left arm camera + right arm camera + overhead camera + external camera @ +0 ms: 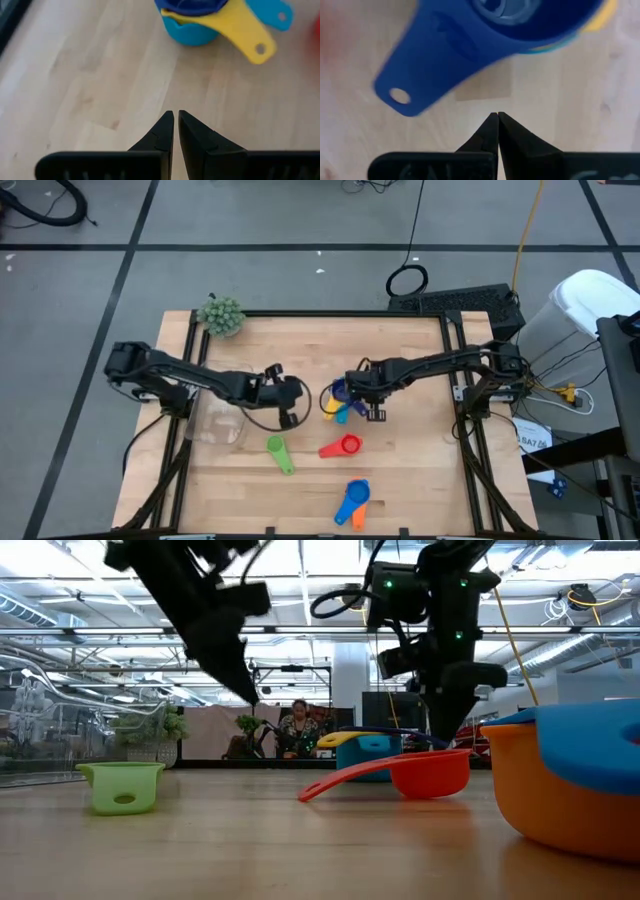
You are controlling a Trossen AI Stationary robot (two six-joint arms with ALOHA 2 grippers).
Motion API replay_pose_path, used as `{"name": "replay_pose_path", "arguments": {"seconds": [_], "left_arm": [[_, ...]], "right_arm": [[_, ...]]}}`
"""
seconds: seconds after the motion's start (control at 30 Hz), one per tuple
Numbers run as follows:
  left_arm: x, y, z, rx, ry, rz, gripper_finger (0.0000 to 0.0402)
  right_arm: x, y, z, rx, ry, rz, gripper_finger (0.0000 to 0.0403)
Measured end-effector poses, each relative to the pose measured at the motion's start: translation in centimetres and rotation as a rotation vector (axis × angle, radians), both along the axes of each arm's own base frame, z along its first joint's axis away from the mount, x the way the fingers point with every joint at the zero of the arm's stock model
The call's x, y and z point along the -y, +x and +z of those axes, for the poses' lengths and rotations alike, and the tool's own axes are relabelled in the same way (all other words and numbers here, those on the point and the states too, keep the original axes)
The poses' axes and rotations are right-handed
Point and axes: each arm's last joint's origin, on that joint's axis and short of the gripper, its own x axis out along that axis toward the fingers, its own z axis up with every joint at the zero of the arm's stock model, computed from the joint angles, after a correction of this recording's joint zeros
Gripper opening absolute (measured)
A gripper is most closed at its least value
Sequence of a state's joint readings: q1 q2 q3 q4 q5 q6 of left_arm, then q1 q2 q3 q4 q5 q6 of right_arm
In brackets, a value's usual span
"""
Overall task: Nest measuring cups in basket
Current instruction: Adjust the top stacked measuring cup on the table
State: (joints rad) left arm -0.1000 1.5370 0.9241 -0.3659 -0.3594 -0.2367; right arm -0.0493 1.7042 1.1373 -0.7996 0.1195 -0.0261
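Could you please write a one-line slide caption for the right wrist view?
Shut right gripper hovering over bare wood just short of the dark blue measuring cup, nested atop the yellow cup.

Clear basket (218,425) barely discernible

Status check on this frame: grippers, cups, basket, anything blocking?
Both grippers, left and right, shut, empty. Dark blue cup stacked on yellow, light blue, mid-table. Basket empty under left arm. Nothing blocking.

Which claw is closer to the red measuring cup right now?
Right. The right claw hangs by the stacked cups, a little way from the red cup; the left claw sits only slightly farther off.
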Motion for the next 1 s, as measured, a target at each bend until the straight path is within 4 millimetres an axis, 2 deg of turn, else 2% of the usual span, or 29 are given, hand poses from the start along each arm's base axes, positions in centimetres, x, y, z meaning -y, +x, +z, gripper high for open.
{"name": "replay_pose_path", "arguments": {"seconds": [0.2, 0.47, 0.7, 0.87, 1.0], "left_arm": [[-0.9, 1.7, -2.5, -0.014, -0.032, -0.008, 0.0033], [-1.8, 3.3, -4.9, -0.001, -0.072, -0.033, 0.0033], [-1.7, 4.9, -7.4, 0.054, -0.135, -0.090, 0.0033], [-1.6, 5.5, -7.8, 0.107, -0.138, -0.095, 0.0033], [-1.6, 6.1, -7.3, 0.190, -0.147, -0.091, 0.0033]], "right_arm": [[-0.7, 0.2, -0.1, 0.024, 0.019, 0.006, 0.0000], [-1.6, 0.3, -0.1, 0.039, 0.026, 0.004, 0.0000], [-2.5, 0.4, -0.1, 0.051, 0.031, 0.008, 0.0000], [-2.8, 0.4, -0.1, 0.053, 0.034, 0.002, 0.0000], [-2.8, 0.5, -0.1, 0.067, 0.035, -0.002, 0.0000]]}}
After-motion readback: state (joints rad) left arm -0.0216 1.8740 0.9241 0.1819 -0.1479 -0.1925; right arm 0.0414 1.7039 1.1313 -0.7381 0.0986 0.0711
